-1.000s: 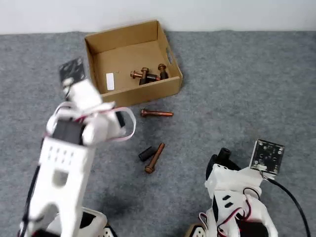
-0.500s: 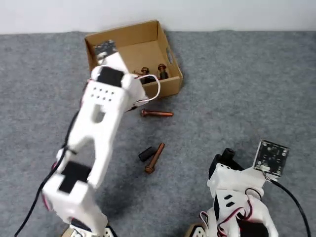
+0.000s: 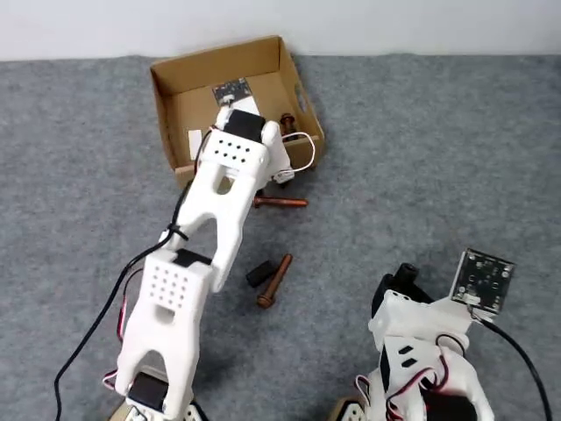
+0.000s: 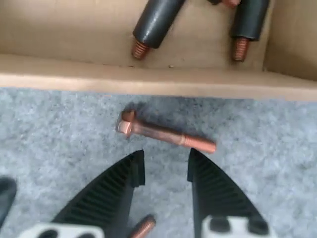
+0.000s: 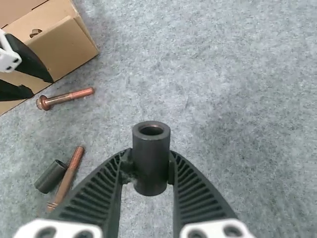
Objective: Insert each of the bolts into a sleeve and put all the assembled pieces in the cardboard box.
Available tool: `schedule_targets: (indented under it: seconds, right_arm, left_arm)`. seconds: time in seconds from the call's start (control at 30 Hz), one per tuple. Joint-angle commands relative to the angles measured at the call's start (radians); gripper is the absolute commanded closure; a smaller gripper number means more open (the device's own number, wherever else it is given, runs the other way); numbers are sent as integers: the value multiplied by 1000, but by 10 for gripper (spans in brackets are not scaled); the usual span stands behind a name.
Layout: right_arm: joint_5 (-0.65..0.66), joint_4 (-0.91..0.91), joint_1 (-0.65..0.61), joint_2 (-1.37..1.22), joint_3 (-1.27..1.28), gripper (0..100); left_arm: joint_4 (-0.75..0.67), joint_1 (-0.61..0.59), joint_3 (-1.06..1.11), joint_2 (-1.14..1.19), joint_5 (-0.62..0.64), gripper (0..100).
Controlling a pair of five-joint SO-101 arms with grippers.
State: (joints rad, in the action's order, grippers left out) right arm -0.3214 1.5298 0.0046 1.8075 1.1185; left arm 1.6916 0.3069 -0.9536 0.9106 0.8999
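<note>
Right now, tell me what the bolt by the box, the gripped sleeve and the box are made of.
Bolt: likely metal with a copper-toned, slightly shiny finish; cut threads and a flanged head show.
Sleeve in the right gripper: smooth dark tube with a dull sheen, blackened metal or plastic, I cannot tell.
Cardboard box: matte brown cardboard, folded walls.

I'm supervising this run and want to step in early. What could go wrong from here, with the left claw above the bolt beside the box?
1. The copper-coloured metal bolt lies close to the brown cardboard box's wall; the open left claw may snag that wall descending.
2. The round bolt might roll on the grey carpet as the claw closes.
3. The right claw grips the black cylindrical sleeve by one end, so it might tilt during insertion.
</note>
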Motion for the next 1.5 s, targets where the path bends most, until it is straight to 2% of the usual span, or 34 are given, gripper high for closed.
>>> schedule_targets:
  seconds: [0.0,0.27,0.53,1.1,1.3,1.37,1.47]
  right_arm:
    - [8,-19,10,7,-2,991]
    - [9,-19,10,7,0,991]
    - [9,-19,10,5,5,991]
    - [9,-22,7,5,9,991]
    - [9,-22,7,5,9,991]
    - [9,-22,7,5,9,991]
    - [9,-22,7,5,9,991]
  left_arm:
    - [46,0,-142,61,9,846]
    - [51,-6,-206,201,9,844]
    - [32,-89,-208,275,11,844]
    - [63,-143,-199,282,12,845]
    - [64,-135,-104,247,12,850]
    - [64,-135,-56,221,11,882]
    - [63,-135,-5,195,6,1000]
